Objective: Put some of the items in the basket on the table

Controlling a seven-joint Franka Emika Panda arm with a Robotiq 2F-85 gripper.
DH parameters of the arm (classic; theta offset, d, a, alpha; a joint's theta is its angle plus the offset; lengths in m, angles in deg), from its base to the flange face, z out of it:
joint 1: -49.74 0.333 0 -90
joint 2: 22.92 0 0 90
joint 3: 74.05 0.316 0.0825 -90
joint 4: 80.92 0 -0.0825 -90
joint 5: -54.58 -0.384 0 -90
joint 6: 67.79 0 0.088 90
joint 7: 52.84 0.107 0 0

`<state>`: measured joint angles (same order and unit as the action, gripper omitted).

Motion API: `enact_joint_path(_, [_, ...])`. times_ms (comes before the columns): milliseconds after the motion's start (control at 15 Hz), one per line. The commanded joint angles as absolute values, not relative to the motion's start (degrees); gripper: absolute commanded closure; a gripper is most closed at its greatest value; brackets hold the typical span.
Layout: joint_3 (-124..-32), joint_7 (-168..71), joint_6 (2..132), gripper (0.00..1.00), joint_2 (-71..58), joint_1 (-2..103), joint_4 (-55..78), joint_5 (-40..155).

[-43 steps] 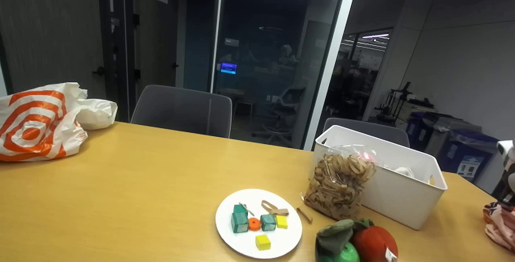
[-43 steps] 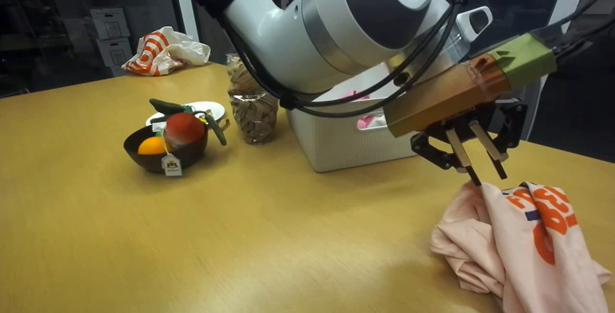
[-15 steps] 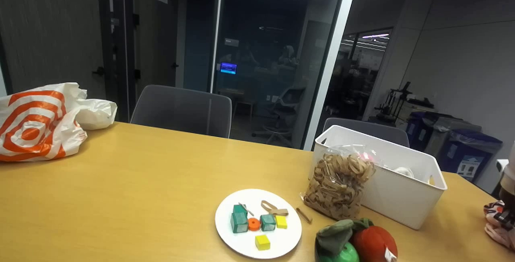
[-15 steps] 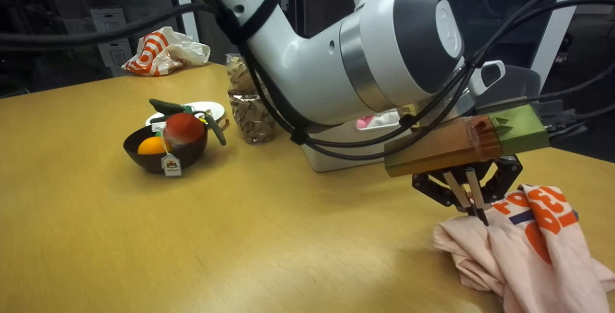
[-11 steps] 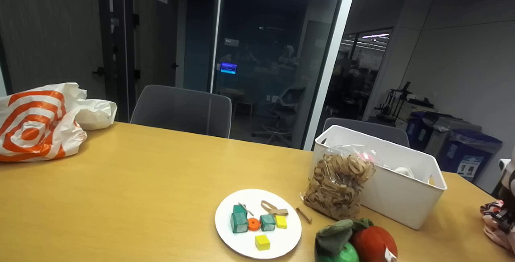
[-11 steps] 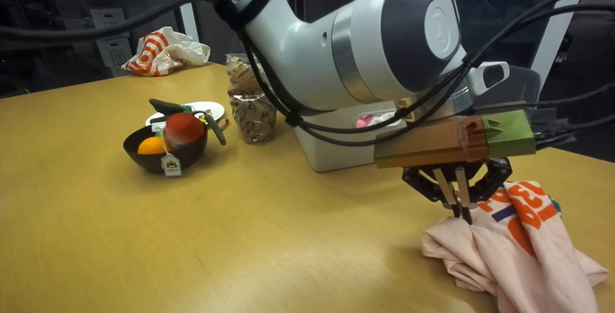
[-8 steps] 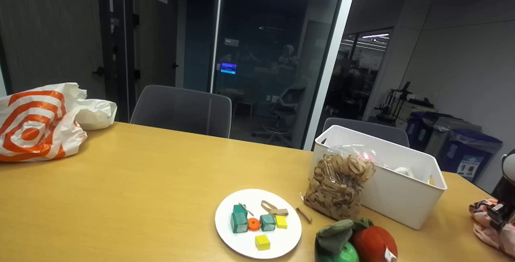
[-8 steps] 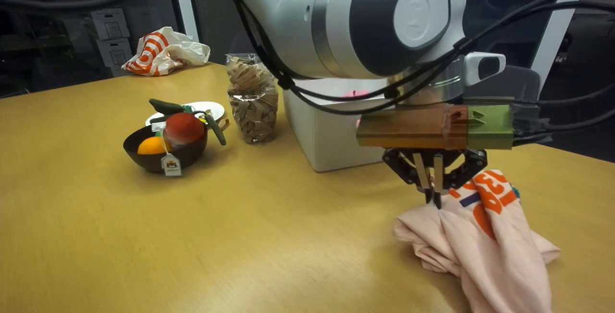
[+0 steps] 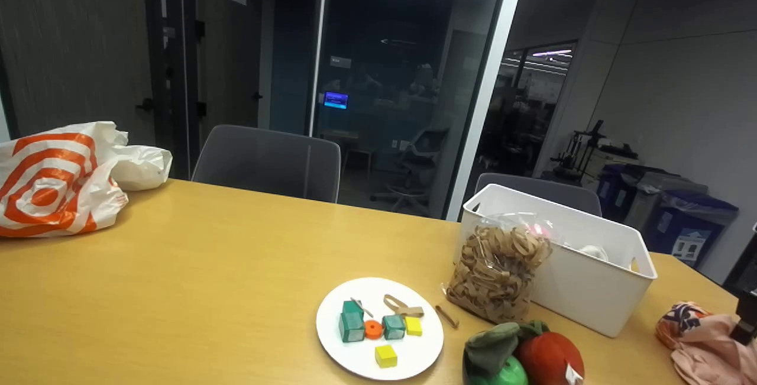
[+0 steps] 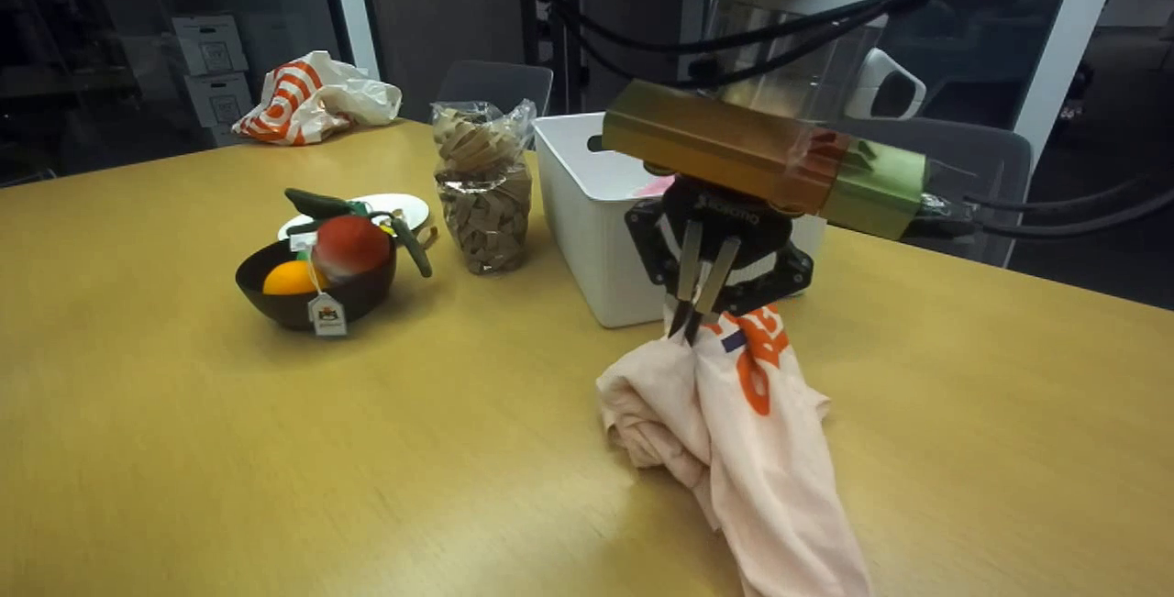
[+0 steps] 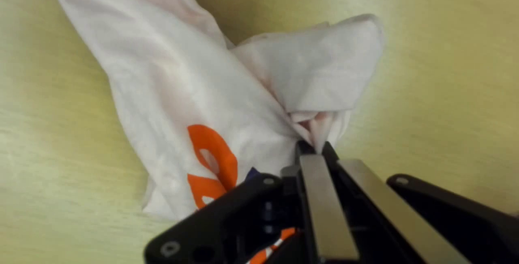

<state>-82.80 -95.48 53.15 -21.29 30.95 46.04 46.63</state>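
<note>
My gripper is shut on a pinkish cloth with orange lettering. In the wrist view a fold of the cloth is pinched between the fingertips. The cloth hangs down from the fingers; whether its lower part touches the table is hard to tell. The white basket stands just behind the gripper in an exterior view, with pink and white things inside. The clear bag of tan-brown pieces stands against the basket. The red round object sits in a dark bowl.
The dark bowl also holds an orange ball and a green ball. A white plate with small coloured pieces lies near the bag. An orange-and-white plastic bag lies at the far end. Chairs stand along the table edge.
My gripper has closed on the cloth, then moved left in an exterior view, bringing the cloth along to the front of the basket. The bag, bowl, plate and basket have not moved.
</note>
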Motion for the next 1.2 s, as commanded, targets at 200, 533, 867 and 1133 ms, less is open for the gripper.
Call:
enact_joint_path(200, [-86.7,-98.8,43.6,0.95,-34.0,33.0,48.3,50.3])
enact_joint_path(533, [-88.7,-100.6,39.9,0.95,-45.5,34.9,49.8,53.0])
enact_joint_path(867, [-92.1,-106.1,28.2,0.97,-54.2,40.1,49.1,42.8])
enact_joint_path(1133, [-93.9,-107.4,22.9,0.97,-54.2,43.9,48.9,33.3])
